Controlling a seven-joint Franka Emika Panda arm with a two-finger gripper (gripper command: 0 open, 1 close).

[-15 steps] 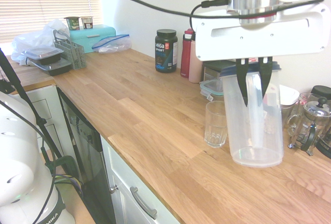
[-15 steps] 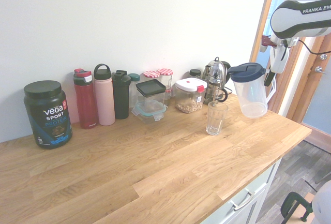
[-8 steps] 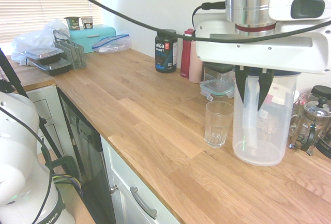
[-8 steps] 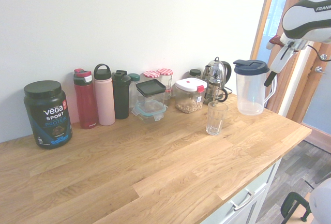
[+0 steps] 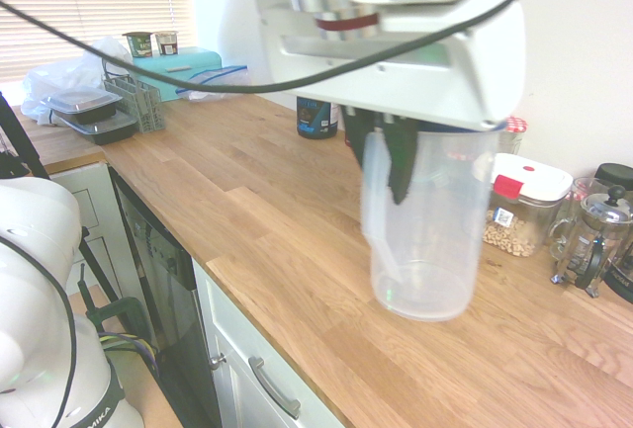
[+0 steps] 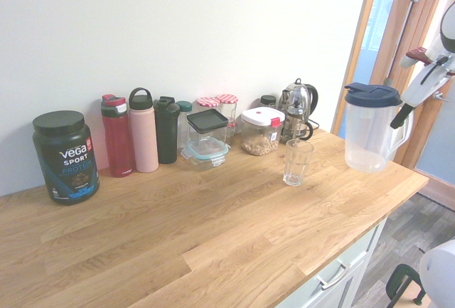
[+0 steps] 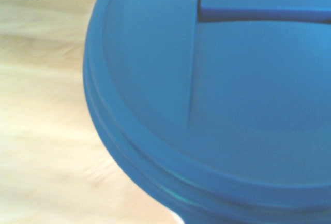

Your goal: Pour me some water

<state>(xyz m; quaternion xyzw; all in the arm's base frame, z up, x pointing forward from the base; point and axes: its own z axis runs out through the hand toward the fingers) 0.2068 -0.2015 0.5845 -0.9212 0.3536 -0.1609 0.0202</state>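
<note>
Already lifted in the earlier frames: the clear plastic jug with a dark blue lid (image 6: pixel 372 127) was held tilted near the glass and has since been turned upright and moved away; it now hangs in the air near the counter's end, well apart from the ribbed clear drinking glass (image 6: pixel 296 161). Gripper (image 6: pixel 402 116) has its fingers pinched tight on the jug's handle, seen in the second exterior view as a dark finger against the handle loop. Step in hand, as I judge it: transport of the jug, pour already over. The jug sits further from the glass than before, on its way to be set down. Next move calls for setting the upright jug down on the open counter and letting go. Jug itself is upright, translucent, walls slightly frosted; it looks empty or nearly so, though the first exterior view (image 5: pixel 420 230) is too blurred to rule out a little water. Wrist view shows only the blue lid (image 7: pixel 217 89) with its hinged flap seam, flap apparently closed.
</note>
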